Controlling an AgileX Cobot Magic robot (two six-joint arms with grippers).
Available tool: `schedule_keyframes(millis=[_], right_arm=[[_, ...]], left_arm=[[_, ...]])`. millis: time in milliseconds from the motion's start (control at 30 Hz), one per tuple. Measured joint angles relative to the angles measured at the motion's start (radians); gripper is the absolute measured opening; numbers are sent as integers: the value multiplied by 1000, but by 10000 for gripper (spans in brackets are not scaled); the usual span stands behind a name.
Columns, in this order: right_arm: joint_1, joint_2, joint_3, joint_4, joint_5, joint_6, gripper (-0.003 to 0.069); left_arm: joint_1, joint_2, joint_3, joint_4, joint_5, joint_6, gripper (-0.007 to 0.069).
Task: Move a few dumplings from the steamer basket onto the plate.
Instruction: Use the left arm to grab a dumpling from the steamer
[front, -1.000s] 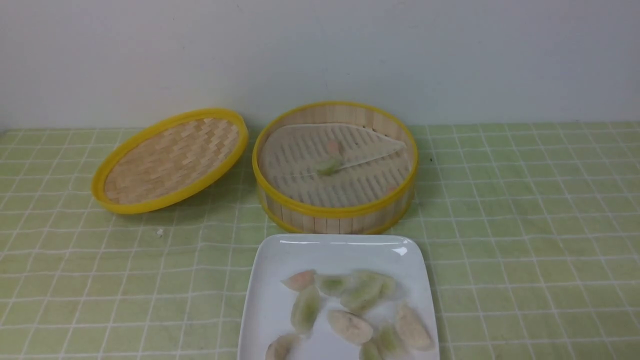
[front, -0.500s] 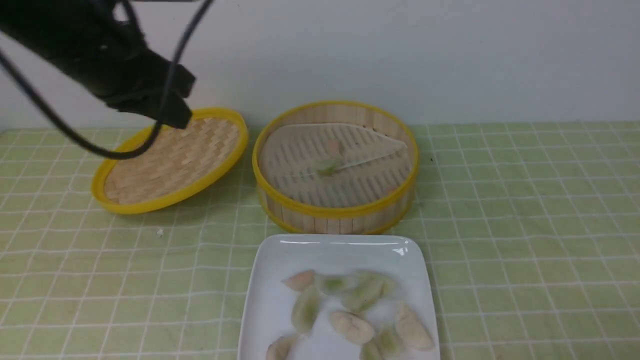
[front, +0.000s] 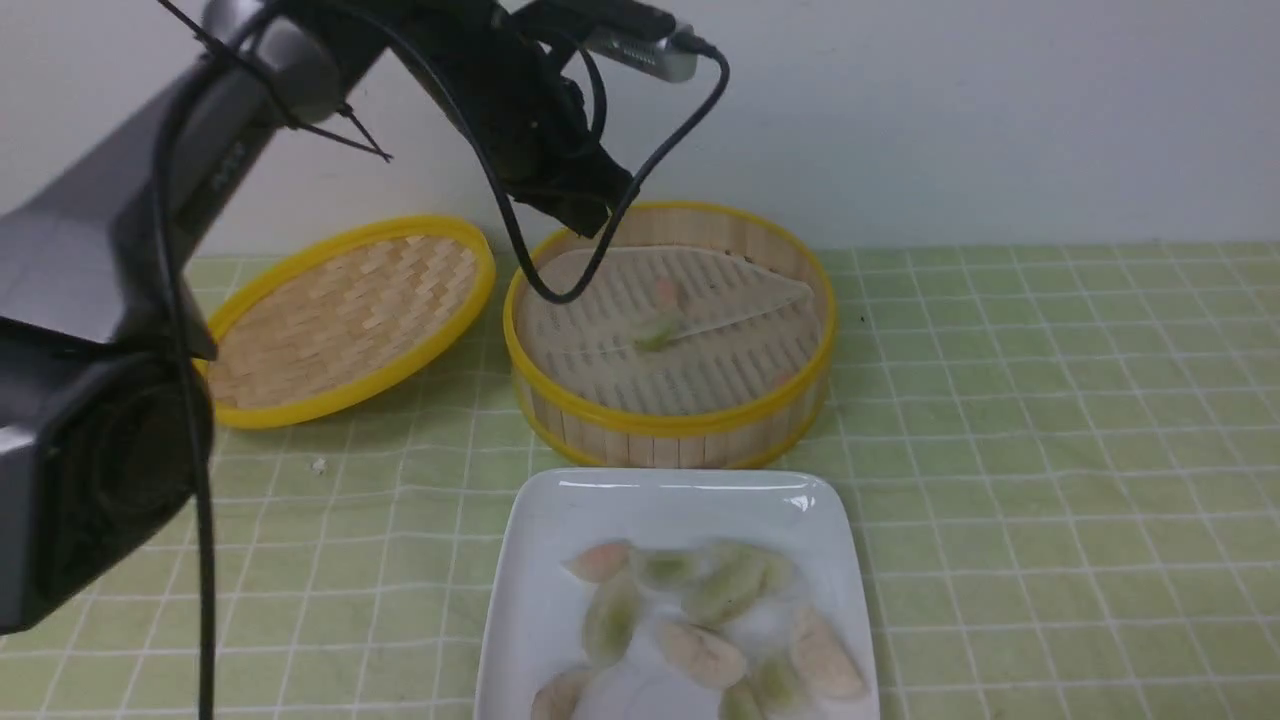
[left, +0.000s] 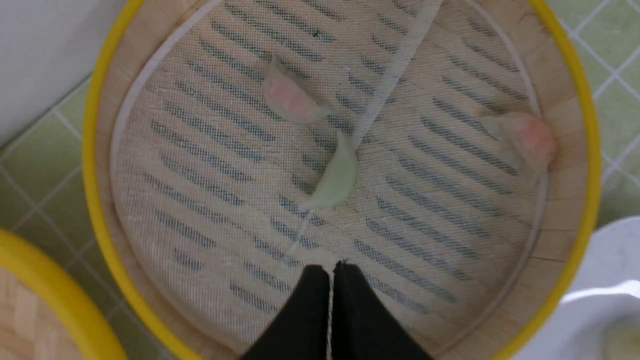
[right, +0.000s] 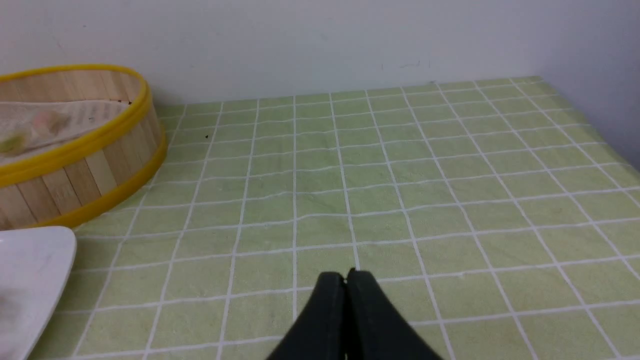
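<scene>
No legible text, label, brand, number or sign on anything in view.

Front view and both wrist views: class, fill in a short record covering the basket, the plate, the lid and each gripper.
steamer basket: uncovered, three dumplings on its liner
plate: on the basket's near side, holds several more dumplings
lid: off, to the basket's left
left gripper: shut, empty, above the basket
right gripper: shut, empty, above the tablecloth
</scene>
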Motion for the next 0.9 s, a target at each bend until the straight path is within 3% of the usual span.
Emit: schedule_keyframes(millis=[167, 267, 500, 533, 600, 667, 800, 900], right_arm=[[0, 0, 0, 0, 0, 0, -10], [0, 0, 0, 0, 0, 0, -10], [0, 0, 0, 0, 0, 0, -10], [0, 0, 0, 0, 0, 0, -10], [0, 0, 0, 0, 0, 0, -10], [0, 0, 0, 0, 0, 0, -10], [0, 0, 0, 0, 0, 0, -10], [0, 0, 0, 0, 0, 0, -10]], left_arm=[[-14, 109, -85, -10, 1, 102, 13], [-19, 144, -99, -21, 0, 109, 69], [-27, 210, -102, -31, -70, 112, 375], [-27, 212, -102, -31, -71, 113, 375], [-34, 234, -102, -31, -100, 119, 482], [-42, 245, -102, -31, -111, 124, 524], [-60, 274, -102, -22, -150, 128, 540], [-64, 290, -102, -5, -168, 119, 484]])
